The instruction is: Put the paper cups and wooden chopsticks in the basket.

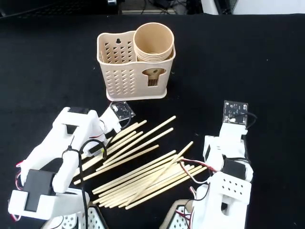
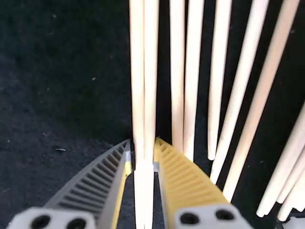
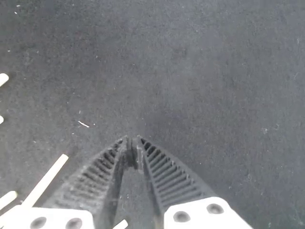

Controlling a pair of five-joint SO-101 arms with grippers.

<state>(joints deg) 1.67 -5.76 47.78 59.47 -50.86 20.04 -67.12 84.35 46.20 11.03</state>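
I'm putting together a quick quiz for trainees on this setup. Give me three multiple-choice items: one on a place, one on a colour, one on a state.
1. Where are the paper cups? A, lying loose on their sides; B, stacked in the basket; C, held in a tool.
2. What colour is the basket? A, beige; B, blue; C, green.
3. What is the left tool doing? A, holding a cup; B, wide open and empty; C, clamping chopsticks.
Answers: 1 B, the stack stands in one basket compartment; 2 A, its perforated walls are beige; 3 C, two sticks run between its jaws.
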